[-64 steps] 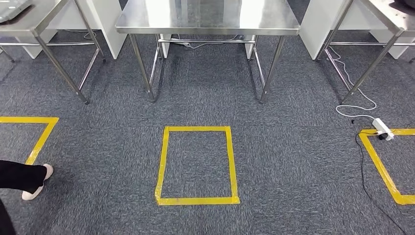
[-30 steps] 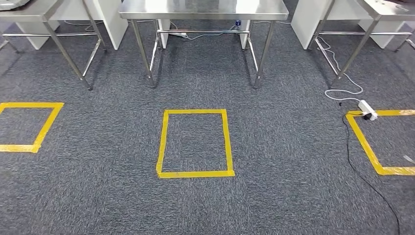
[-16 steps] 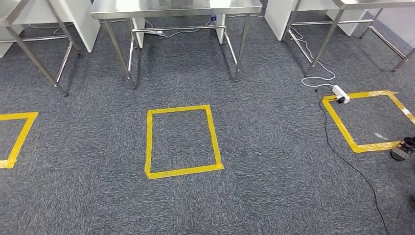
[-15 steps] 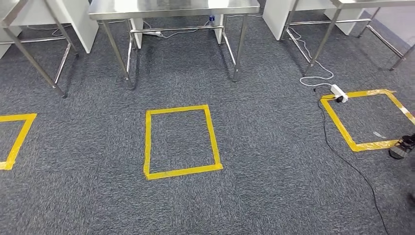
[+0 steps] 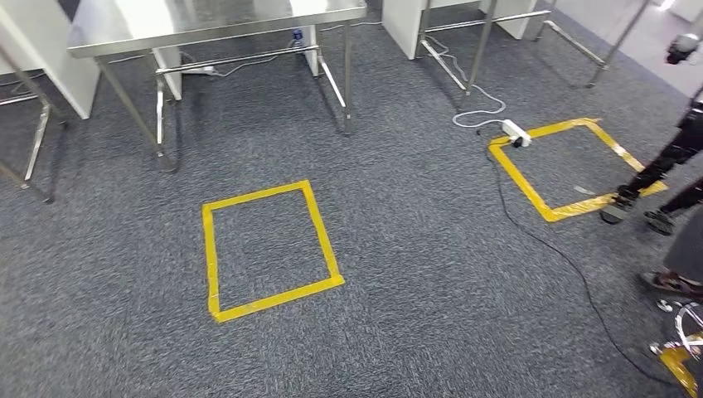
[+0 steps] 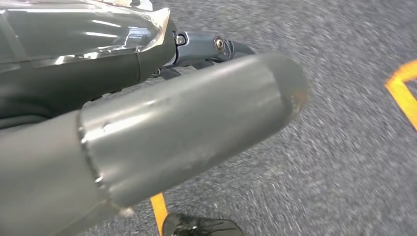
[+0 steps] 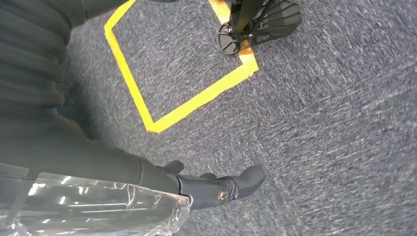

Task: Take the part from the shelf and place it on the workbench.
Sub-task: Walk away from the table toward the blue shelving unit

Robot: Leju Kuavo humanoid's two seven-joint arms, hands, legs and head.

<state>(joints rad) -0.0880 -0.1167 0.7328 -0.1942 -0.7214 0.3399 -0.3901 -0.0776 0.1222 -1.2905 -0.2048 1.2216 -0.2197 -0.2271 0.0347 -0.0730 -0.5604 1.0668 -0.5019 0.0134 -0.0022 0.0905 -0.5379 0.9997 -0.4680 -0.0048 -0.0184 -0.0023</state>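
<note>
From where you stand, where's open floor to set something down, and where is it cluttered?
Open: the carpet inside the middle yellow tape square, and the strip between it and the steel table. Crowded: the right tape square, bordered by a power strip, a black cable and a robot's feet.

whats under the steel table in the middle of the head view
Under the steel table lies grey carpet, with a white power strip and cable running along near its back legs. What lies past those legs under the tabletop is hidden.

no text, label, brand, number or sign could be read on anything in these views.
</note>
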